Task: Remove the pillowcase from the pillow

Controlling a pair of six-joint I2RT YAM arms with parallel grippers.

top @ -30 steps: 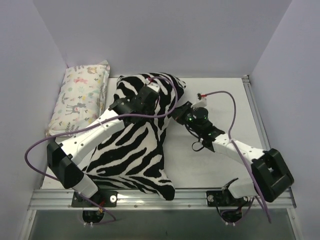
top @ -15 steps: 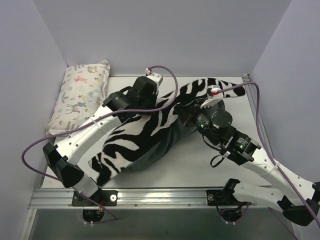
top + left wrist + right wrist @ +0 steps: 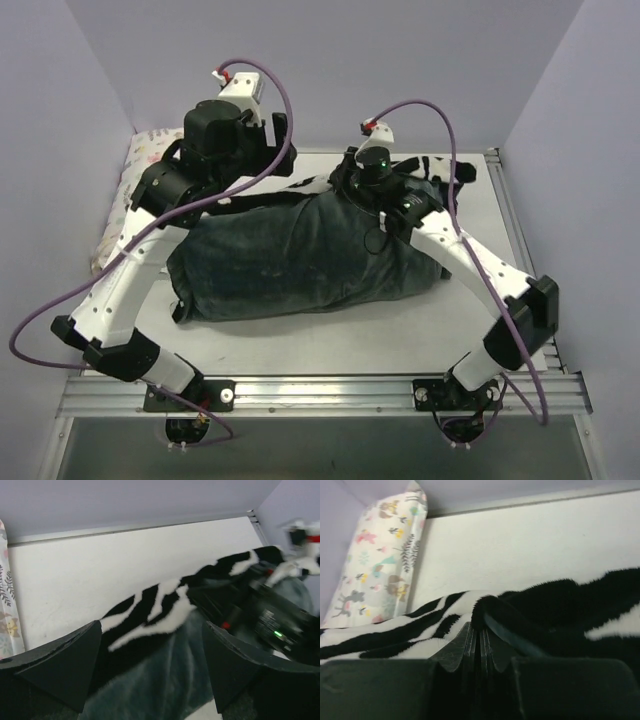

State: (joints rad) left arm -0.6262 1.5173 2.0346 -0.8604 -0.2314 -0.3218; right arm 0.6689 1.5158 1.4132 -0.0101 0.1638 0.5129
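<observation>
The pillowcase (image 3: 310,250) lies across the table's middle with its plush dark grey-teal side up. Its zebra stripes (image 3: 430,165) show only along the back edge. The pillow is at the back left. My left gripper (image 3: 268,138) hangs open above the pillowcase's back left part, nothing between its fingers (image 3: 60,665); grey plush and stripes (image 3: 165,605) lie below the gap. My right gripper (image 3: 357,182) sits at the back edge, shut on a fold of the pillowcase (image 3: 560,610) that rises from its fingertips (image 3: 470,640).
The small pastel animal-print pillow (image 3: 140,160) leans in the back left corner, also seen in the right wrist view (image 3: 380,560). Walls enclose the table (image 3: 470,330) on three sides. A metal rail (image 3: 320,395) runs along the near edge.
The pillowcase turned from zebra side up to grey side up and spread sideways. My left gripper opened, let go of it and rose to the back. My right gripper swung back.
</observation>
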